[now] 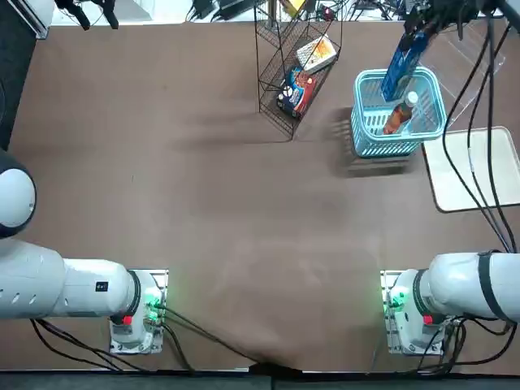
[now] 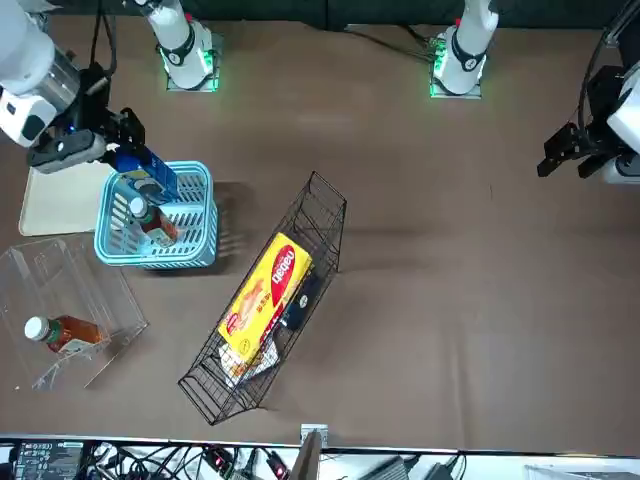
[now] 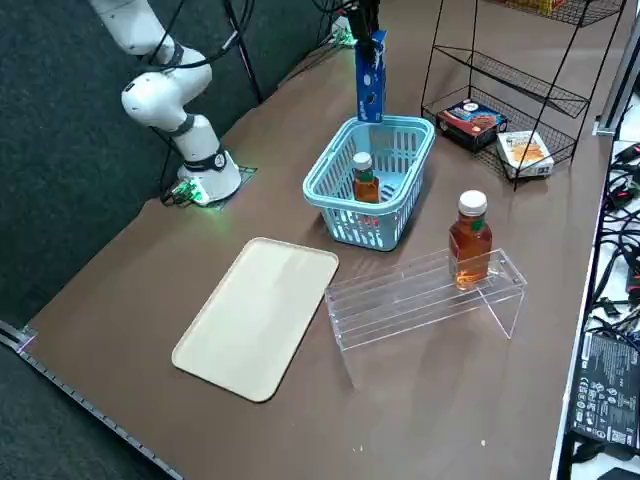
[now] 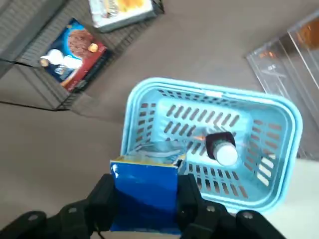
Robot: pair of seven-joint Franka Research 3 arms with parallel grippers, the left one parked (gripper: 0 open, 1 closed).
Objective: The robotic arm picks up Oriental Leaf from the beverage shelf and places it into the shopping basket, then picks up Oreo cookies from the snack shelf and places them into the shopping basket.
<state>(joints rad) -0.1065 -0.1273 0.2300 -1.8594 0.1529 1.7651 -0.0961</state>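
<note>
Right gripper [image 4: 147, 204] clamped on the blue cookie pack [image 4: 144, 191], its long axis hanging down over the basket's [image 3: 335, 213] rim; seen from overhead, the bottle [image 1: 398, 118] inside lies toward five o'clock of the pack, so lowering looks next

Bright blue over pale blue, with amber-brown tea glowing inside, at one o'clock in the top view.
The right gripper [image 4: 148, 191], at that one o'clock, is black; the Oreo cookies [image 3: 370, 80] pack is bright blue with white marks. The shopping basket [image 4: 214, 87] is light blue, patterned with rows of slots; the Oriental Leaf [image 3: 366, 180] is amber-brown, white-capped, its neck green, like the other bottle [image 3: 470, 240] on the clear beverage shelf [image 3: 400, 305]. At three o'clock, a cream tray [image 3: 258, 318]; at twelve, a black mesh rack [image 2: 325, 230] with a yellow pack [image 2: 265, 295] bearing a red oval and white lettering. The worktop [image 3: 430, 420] is brown.
</note>
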